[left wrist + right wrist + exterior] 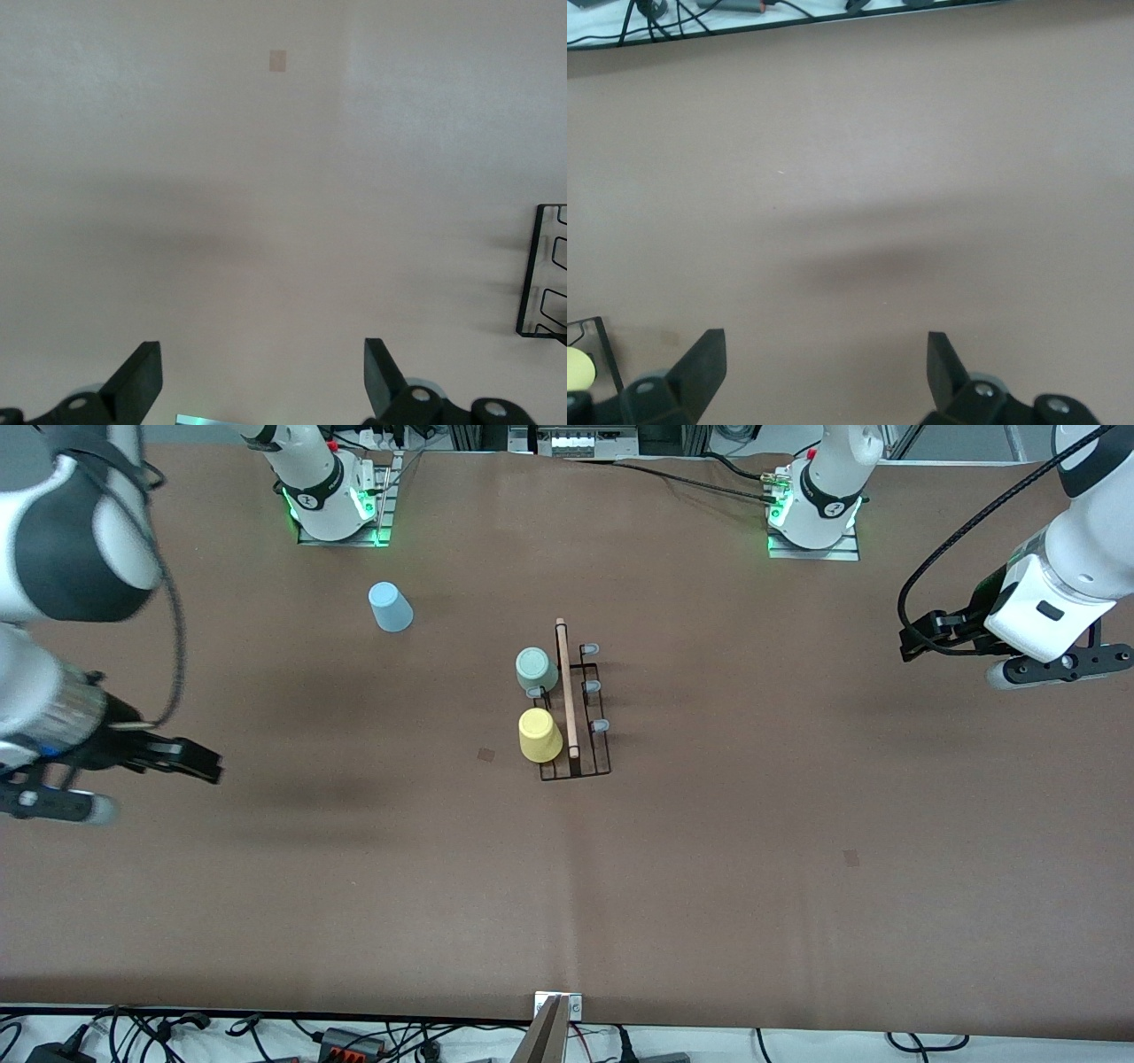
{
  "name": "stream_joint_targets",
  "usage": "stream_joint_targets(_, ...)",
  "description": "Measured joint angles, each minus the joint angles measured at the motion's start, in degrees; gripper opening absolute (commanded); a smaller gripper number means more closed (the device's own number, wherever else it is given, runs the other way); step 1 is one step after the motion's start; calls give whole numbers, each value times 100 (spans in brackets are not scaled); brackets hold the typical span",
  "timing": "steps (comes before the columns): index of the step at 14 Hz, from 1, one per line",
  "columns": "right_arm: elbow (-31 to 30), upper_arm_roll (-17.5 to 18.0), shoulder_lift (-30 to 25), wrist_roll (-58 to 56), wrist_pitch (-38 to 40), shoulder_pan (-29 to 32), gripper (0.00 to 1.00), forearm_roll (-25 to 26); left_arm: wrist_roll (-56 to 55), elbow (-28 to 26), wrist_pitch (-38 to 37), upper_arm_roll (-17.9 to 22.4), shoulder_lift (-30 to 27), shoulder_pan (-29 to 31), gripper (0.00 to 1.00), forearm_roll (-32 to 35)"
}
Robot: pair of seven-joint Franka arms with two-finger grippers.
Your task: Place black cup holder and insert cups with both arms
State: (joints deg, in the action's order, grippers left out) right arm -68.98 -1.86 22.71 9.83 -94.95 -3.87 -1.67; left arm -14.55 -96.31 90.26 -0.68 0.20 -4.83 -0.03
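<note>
On the desk [709,886], the black cup holder [580,717] stands mid-desk with two cups [539,701] upturned on its prongs toward the right arm's end, while a third cup [390,607] lies farther from the front camera, near the right arm's base.

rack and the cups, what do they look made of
Rack: thin black wire, likely coated metal, with a pale, wood-looking rod handle. Cups, mint, yellow and blue: smooth, matte, evenly pastel, probably plastic.
</note>
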Motion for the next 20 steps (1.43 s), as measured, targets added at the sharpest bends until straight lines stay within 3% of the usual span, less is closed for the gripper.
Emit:
stream_joint_targets(3, -435, 285, -468, -563, 33, 633, 100, -16, 0, 0, -2, 0, 0, 1, 100, 0)
stream_joint_targets(13, -2352, 373, -1990, -936, -36, 679, 100, 173, 0, 0, -4, 0, 0, 2, 100, 0)
stream_joint_targets(20, -2546, 370, -2191, -1129, -114, 768, 100, 190, 0, 0, -4, 0, 0, 1, 100, 0)
